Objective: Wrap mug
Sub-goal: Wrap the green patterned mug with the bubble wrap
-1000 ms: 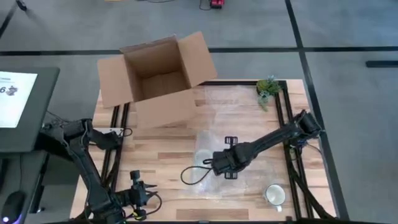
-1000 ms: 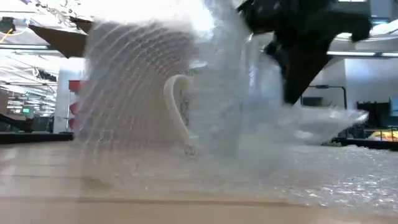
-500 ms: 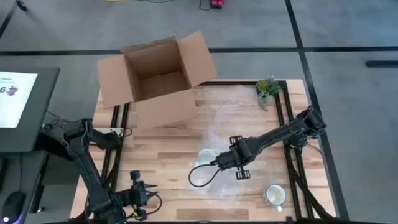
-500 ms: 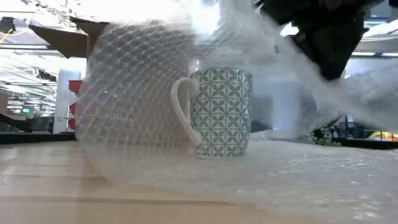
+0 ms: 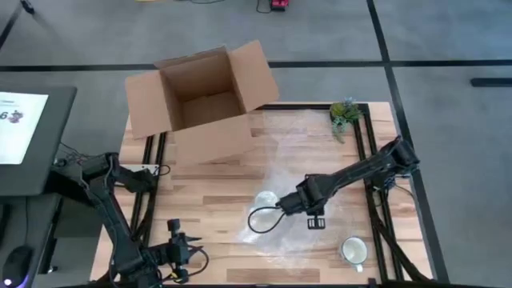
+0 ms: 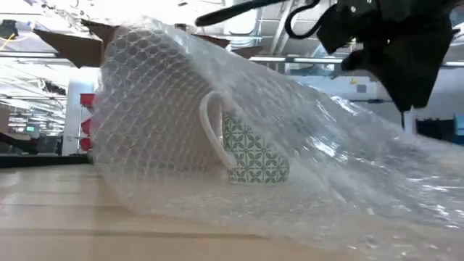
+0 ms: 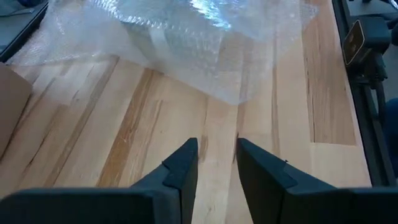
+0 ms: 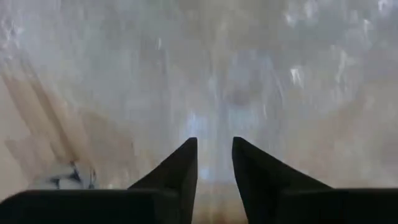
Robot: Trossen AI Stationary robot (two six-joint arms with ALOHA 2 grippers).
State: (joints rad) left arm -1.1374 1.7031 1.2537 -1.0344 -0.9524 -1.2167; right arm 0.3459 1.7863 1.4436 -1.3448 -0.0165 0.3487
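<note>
A green-patterned white mug (image 6: 254,156) stands upright mid-table (image 5: 266,198) with a sheet of clear bubble wrap (image 6: 159,109) over it. The wrap's lower part lies spread on the wood (image 5: 300,156). My right gripper (image 5: 286,206) is just right of the mug, low over the wrap (image 6: 403,109), and open. My left gripper (image 5: 180,240) waits open at the table's near left corner. In its wrist view (image 7: 216,146) there is bare wood between the fingers and the wrap (image 7: 186,37) lies farther off. My right gripper comes slanting down from the table's right side. Whether it has any bubble wrap between its two fingers, an edge or a fold, one layer or several, I cannot tell. From the wood the sheet (image 6: 326,138) runs up, drawn taut, over the mug's top.
An open cardboard box (image 5: 200,96) stands at the table's far left. A small green plant (image 5: 344,114) is at the far right corner, and a second white mug (image 5: 354,251) stands near the near right corner. Bare wood lies between the wrap and my left gripper.
My right gripper has gone toward the table's right edge and slightly toward the far edge, taking the wrap with it. The wrap was bunched over the mug, then rose clear and bared the mug's pattern. It now lies as a taut slanting sheet over the mug.
</note>
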